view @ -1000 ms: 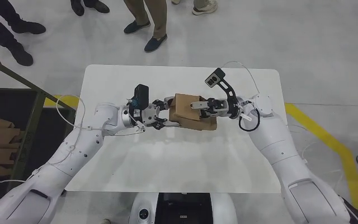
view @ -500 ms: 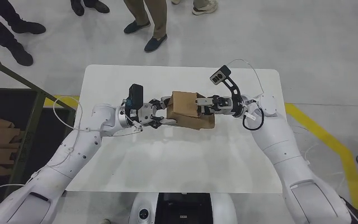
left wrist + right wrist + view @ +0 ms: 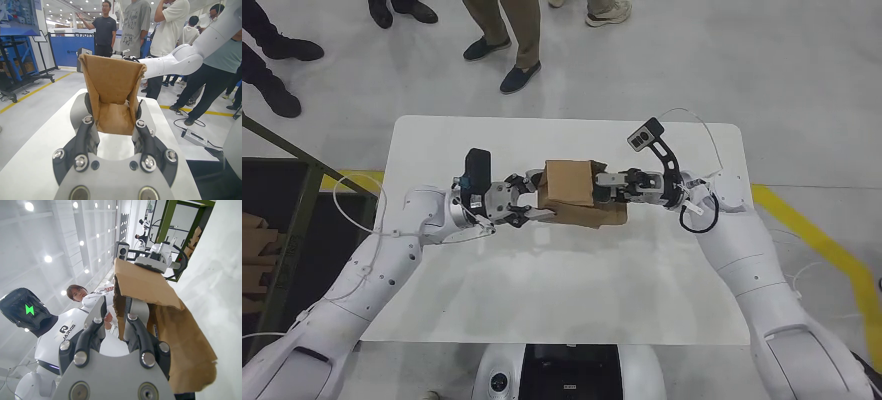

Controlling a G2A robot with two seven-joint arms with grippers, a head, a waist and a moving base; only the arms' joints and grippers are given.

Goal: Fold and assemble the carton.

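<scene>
Carton point(image 3: 570, 182) shifted toward far table point(image 3: 662, 290) edge, left fingers point(image 3: 79, 109) clamped on its sides, right fingers point(image 3: 97, 311) apart astride one wall

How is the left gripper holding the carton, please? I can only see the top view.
Observer: In the left wrist view, the left gripper straddles the carton's narrow end, with one finger outside each folded-up side wall, both touching.
Operator: Thank you. And the other arm?
Observer: In the right wrist view, the right gripper has one carton wall edge between its fingers, with a gap showing beside one finger, so it looks open rather than clamped.
</scene>
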